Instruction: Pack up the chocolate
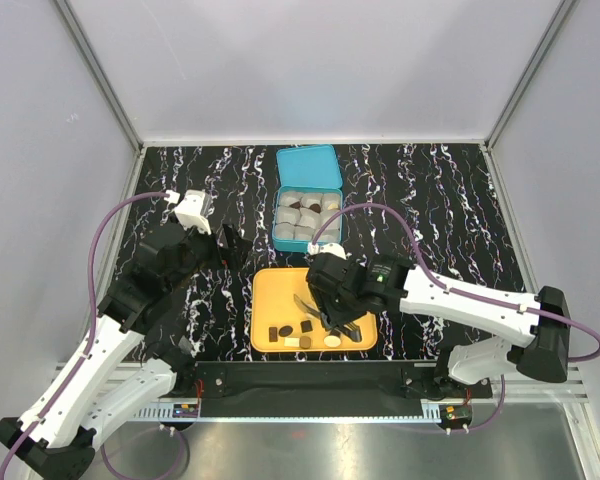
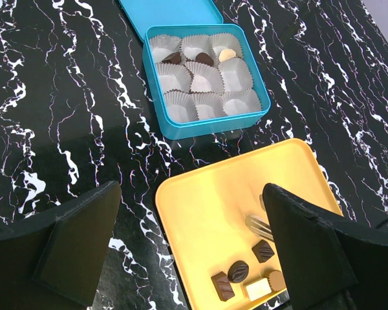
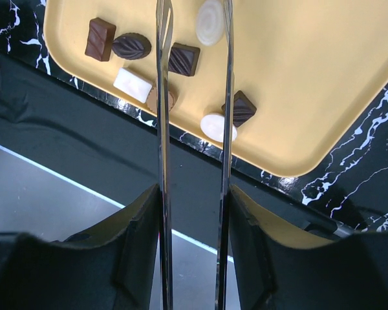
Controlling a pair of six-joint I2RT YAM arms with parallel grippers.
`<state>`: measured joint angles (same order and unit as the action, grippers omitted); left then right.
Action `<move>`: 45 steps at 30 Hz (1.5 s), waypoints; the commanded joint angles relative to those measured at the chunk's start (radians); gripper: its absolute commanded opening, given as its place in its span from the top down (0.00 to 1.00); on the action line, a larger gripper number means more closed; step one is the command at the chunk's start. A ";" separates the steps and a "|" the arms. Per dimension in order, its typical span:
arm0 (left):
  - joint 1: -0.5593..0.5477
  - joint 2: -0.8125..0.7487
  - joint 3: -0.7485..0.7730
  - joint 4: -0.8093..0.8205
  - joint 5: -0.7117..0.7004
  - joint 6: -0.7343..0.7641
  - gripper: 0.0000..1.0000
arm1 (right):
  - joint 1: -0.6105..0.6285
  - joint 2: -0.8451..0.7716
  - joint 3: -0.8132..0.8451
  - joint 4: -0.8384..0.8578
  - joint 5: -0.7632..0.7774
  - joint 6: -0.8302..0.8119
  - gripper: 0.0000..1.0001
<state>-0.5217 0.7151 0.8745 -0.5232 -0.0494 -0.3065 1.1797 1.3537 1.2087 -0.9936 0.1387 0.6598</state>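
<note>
Right gripper (image 3: 194, 213) part-closed, clamping metal tweezers (image 3: 163, 129), blades apart over the orange tray (image 3: 310, 77). Left gripper (image 2: 194, 242) wide open, holding nothing. Chocolate (image 3: 183, 59) mostly along the tray's near edge; three pieces sit in the blue tin (image 2: 207, 126).

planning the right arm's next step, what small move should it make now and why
Probably lower the tongs and close them on the dark square chocolate that shows between their prongs. The right gripper holds the tongs over the tray with nothing pinched, pieces lie on the tray, and most paper cups in the box are empty.
</note>
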 commanded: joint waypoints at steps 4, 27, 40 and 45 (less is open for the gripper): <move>0.003 -0.011 -0.008 0.040 -0.007 0.009 0.01 | 0.044 0.010 -0.009 -0.020 0.050 0.080 0.50; 0.003 -0.011 -0.005 0.043 -0.004 0.009 0.01 | 0.061 0.039 -0.034 0.018 0.007 0.092 0.55; 0.003 -0.016 -0.008 0.040 -0.012 0.009 0.01 | 0.063 0.050 0.023 -0.014 0.038 0.051 0.61; 0.003 -0.014 -0.006 0.038 -0.015 0.010 0.01 | 0.063 0.056 0.055 -0.031 0.055 0.038 0.62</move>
<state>-0.5217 0.7143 0.8745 -0.5232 -0.0494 -0.3065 1.2304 1.4078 1.2060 -1.0122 0.1497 0.7147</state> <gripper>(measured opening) 0.988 0.392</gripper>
